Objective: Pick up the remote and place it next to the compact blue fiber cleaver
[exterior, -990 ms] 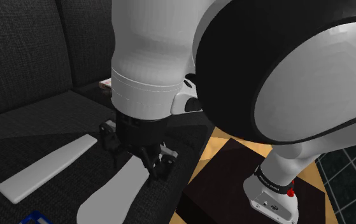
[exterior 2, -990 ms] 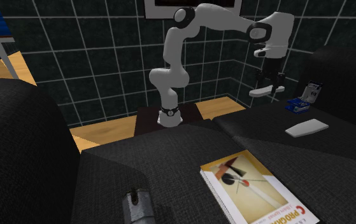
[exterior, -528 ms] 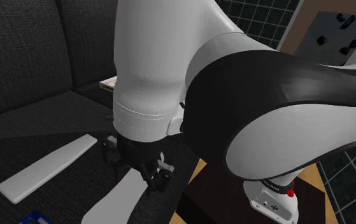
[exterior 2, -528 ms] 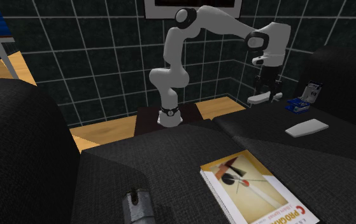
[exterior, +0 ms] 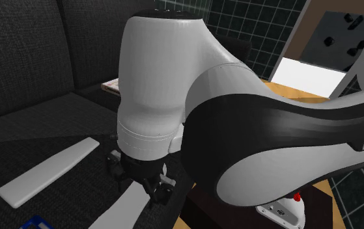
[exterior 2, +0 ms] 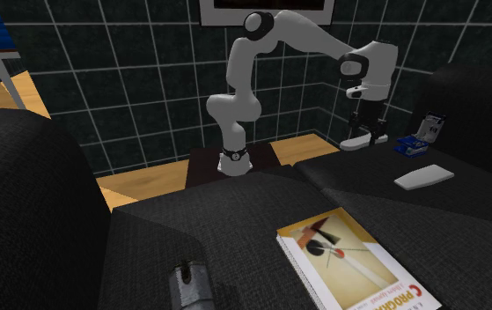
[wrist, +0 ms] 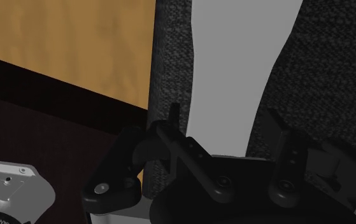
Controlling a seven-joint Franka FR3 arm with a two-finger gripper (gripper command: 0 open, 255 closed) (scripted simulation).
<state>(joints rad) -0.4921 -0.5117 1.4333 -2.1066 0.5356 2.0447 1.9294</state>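
Low over the near edge of the dark sofa [exterior 2: 385, 207], the end effector [wrist: 224, 116] was closed on the pale grey remote [exterior: 115, 213], its two black fingers clasping the remote's long sides close to one end. In the wrist view, the rest of the flat slab ran away from the fingers across the woven cushion, beside a strip of wooden floor [wrist: 68, 38]. Whether the remote touched the cushion could not be told. In the second exterior view, the blue fiber cleaver [exterior 2: 407, 145] lay on the same seat to the right of the held remote, near it but clearly apart. A second pale slab [exterior 2: 423, 177] lay nearer that camera, further right still. The dark stand [exterior 2: 204, 166] stood behind the sofa in that view.
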